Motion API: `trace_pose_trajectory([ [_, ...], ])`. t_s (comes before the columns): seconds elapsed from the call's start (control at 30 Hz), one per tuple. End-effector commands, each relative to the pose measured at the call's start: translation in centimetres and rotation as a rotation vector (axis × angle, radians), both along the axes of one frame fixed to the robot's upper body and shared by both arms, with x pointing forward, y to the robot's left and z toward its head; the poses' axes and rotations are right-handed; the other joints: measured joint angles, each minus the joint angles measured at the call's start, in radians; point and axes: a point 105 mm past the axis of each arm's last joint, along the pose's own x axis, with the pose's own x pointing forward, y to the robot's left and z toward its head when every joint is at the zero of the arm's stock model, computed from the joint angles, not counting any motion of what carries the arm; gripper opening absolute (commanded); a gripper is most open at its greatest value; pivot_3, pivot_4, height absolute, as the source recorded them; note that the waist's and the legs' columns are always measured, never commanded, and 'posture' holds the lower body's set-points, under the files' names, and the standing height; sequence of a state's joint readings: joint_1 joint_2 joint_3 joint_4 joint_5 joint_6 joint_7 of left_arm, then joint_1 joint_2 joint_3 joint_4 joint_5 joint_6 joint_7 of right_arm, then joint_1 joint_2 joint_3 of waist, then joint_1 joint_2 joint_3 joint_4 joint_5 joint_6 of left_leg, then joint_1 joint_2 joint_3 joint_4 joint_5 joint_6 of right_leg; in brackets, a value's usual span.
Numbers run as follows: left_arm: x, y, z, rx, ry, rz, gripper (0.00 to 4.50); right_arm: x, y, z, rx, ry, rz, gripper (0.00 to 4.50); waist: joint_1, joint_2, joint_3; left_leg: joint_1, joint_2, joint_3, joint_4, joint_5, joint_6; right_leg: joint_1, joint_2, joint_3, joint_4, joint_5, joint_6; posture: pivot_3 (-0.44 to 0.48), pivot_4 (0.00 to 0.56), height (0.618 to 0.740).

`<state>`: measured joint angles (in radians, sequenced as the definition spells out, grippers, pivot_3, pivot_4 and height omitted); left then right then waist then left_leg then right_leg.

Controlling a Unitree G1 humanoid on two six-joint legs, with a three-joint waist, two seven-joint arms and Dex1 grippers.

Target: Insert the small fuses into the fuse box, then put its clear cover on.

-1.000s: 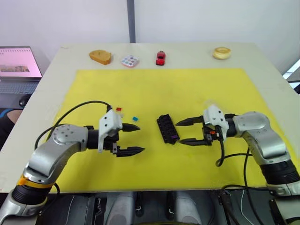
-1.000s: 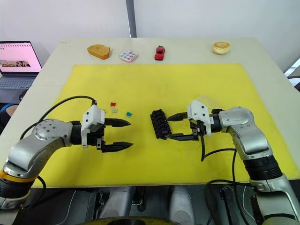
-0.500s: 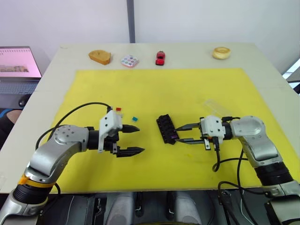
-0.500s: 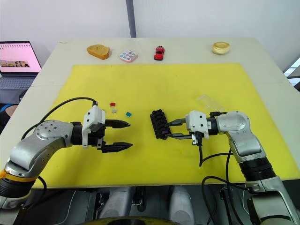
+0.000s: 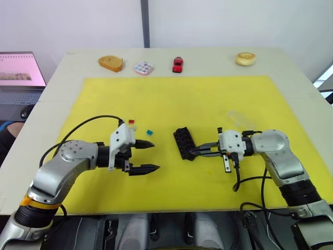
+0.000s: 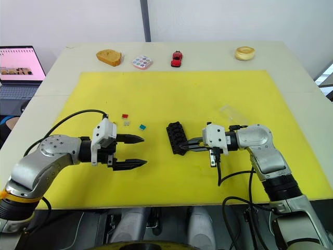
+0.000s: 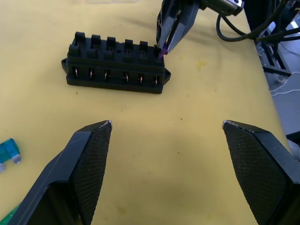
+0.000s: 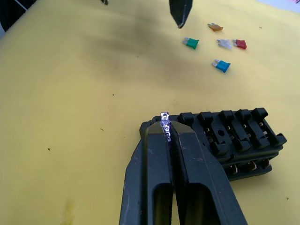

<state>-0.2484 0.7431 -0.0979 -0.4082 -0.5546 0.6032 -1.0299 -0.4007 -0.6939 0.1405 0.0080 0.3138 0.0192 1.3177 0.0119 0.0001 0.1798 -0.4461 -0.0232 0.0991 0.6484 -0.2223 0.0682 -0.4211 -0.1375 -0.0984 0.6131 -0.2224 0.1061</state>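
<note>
Fuse box (image 5: 185, 143) sits mid-mat toward the bench's near edge, its slots apparently all unfilled; the right gripper (image 8: 165, 123) pinches a purple fuse (image 8: 164, 118) at its end, five fuses (image 8: 220, 66) and the clear cover (image 5: 240, 117) waiting. Since earlier, its fingers have closed in; the left gripper (image 5: 146, 155) stays spread.

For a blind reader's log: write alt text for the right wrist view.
The right gripper is shut on a purple fuse, holding it at the end slot of the black fuse box on the yellow mat. Beyond the box, green, orange, grey, red and teal fuses lie loose.
</note>
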Motion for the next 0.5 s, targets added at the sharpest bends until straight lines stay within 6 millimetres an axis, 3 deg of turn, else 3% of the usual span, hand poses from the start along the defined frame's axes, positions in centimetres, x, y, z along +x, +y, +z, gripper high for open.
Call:
trace_pose_trajectory([
  [0.03, 0.0, 0.0, 0.6, -0.004, -0.026, -0.003, 3.99, 0.5, 0.4, 4.0, 0.12, 0.065, -0.054, 0.03, 0.0, 0.0, 0.0, 0.0, 0.0, 0.0, 0.0, 0.0, 0.0, 0.0, 0.0, 0.0, 0.0, 0.0, 0.0, 0.0, 0.15, 0.74],
  [0.2, 0.0, -0.1, 0.5, -0.007, -0.026, -0.005, 3.99, 0.1, 0.0, 5.5, 0.16, 0.227, -0.104, 0.03, 0.003, 0.0, 0.0, -0.001, 0.0, 0.0, 0.0, -0.001, 0.001, -0.001, -0.001, 0.0, 0.0, 0.0, -0.001, 0.0, 0.15, 0.74],
  [0.3, 0.0, -0.1, 0.5, -0.008, -0.028, -0.007, 3.99, -0.7, -1.3, 5.5, 0.128, 0.396, -0.155, 0.03, 0.002, 0.0, 0.0, -0.001, 0.0, 0.0, 0.0, -0.002, 0.003, -0.001, -0.001, 0.0, -0.001, 0.0, -0.001, 0.0, 0.15, 0.74],
  [0.43, -0.1, -0.1, 0.7, -0.006, -0.032, -0.014, 3.99, -2.0, -2.5, 5.1, 0.068, 0.551, -0.182, 0.03, 0.0, 0.0, 0.0, -0.001, 0.0, 0.0, 0.0, -0.004, 0.006, -0.002, -0.002, 0.0, -0.001, 0.0, -0.001, 0.0, 0.15, 0.74],
  [0.5, -0.5, -0.3, 1.0, 0.001, -0.029, -0.048, 3.99, -2.6, -3.7, 3.0, -0.058, 0.622, -0.259, 0.03, 0.001, 0.0, 0.0, -0.001, 0.0, 0.0, 0.0, -0.004, 0.006, -0.002, -0.002, 0.0, -0.001, 0.0, -0.001, 0.0, 0.15, 0.74],
])
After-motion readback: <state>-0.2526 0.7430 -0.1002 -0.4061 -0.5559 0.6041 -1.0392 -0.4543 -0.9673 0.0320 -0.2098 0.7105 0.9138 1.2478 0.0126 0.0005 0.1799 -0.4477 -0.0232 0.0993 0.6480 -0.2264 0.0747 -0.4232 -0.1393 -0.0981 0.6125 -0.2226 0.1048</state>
